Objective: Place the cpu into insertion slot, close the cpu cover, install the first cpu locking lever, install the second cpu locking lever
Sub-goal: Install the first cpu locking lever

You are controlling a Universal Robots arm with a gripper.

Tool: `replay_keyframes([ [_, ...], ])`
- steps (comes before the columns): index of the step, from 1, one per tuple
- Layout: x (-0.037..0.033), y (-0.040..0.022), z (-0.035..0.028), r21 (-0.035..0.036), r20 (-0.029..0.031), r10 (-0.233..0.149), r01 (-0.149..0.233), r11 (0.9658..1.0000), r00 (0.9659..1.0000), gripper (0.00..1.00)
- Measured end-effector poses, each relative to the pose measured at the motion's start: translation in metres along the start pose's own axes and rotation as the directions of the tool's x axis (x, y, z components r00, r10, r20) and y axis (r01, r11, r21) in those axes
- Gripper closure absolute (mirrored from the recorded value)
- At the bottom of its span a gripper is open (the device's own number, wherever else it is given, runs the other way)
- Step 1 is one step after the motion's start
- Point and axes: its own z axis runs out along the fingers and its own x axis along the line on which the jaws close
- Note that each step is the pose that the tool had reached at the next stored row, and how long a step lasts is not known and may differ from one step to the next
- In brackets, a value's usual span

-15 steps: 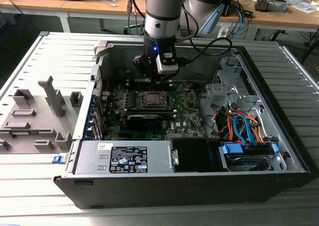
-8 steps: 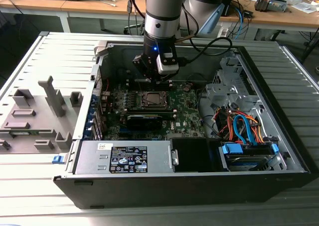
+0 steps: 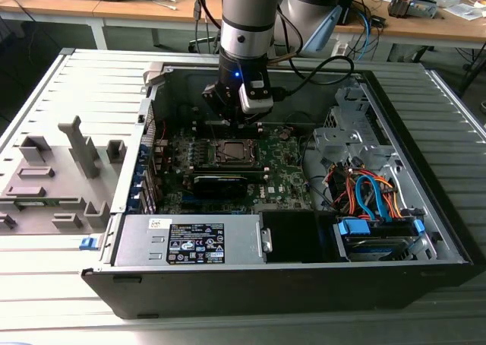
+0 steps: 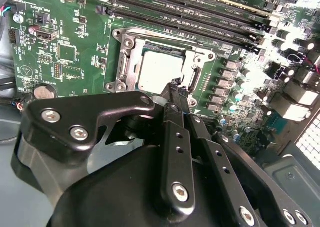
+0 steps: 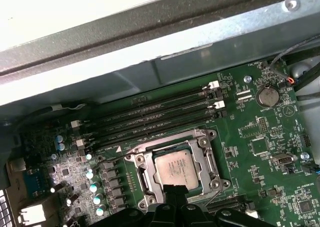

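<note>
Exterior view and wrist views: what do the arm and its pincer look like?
The silver-grey cylindrical arm ends in a black wrist section with a small blue light and a white boxy module; black cables loop off it. The matte black metal pincer has angular linkage plates and slim bars, fixed with silver hex screws.
</note>
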Motion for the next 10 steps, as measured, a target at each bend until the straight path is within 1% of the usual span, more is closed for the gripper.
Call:
replay_keyframes([
  [10, 0.0000, 0.0000, 0.0000, 0.0008, 0.0006, -0.022, 0.022, 0.9998, 0.9998, 0.89],
])
